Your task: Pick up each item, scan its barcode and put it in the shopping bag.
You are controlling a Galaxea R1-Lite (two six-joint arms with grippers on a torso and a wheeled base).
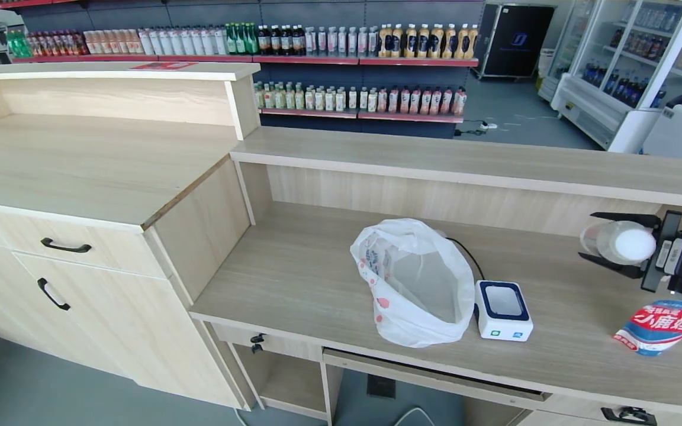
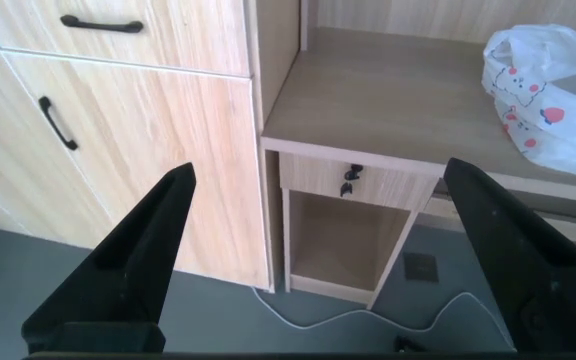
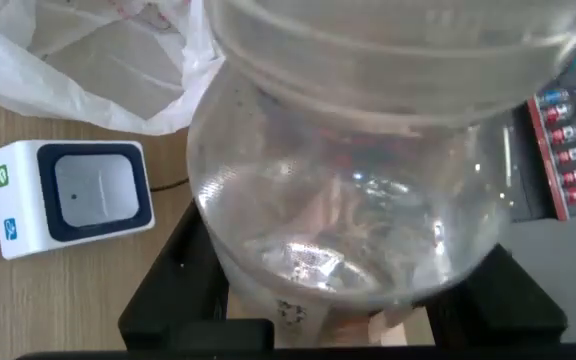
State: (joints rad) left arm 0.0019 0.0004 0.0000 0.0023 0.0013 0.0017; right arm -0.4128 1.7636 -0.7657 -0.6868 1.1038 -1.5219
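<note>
My right gripper [image 1: 613, 244] is shut on a clear plastic bottle [image 1: 619, 242] with a white cap, held on its side above the right end of the counter. The bottle [image 3: 358, 190] sits between the black fingers [image 3: 173, 290]. A white shopping bag [image 1: 415, 281] with red spots stands open at the middle of the counter. The white and blue barcode scanner [image 1: 502, 309] rests just right of the bag, left of the held bottle. My left gripper [image 2: 318, 270] hangs open above the floor, left of the counter, with nothing between its fingers; the bag [image 2: 543, 95] lies beyond it.
A red, white and blue snack pouch [image 1: 663, 325] lies on the counter's right end below my right gripper. A raised ledge [image 1: 471, 160] runs along the back of the counter. A taller cabinet [image 1: 80, 171] with drawers stands to the left. Drink shelves line the far wall.
</note>
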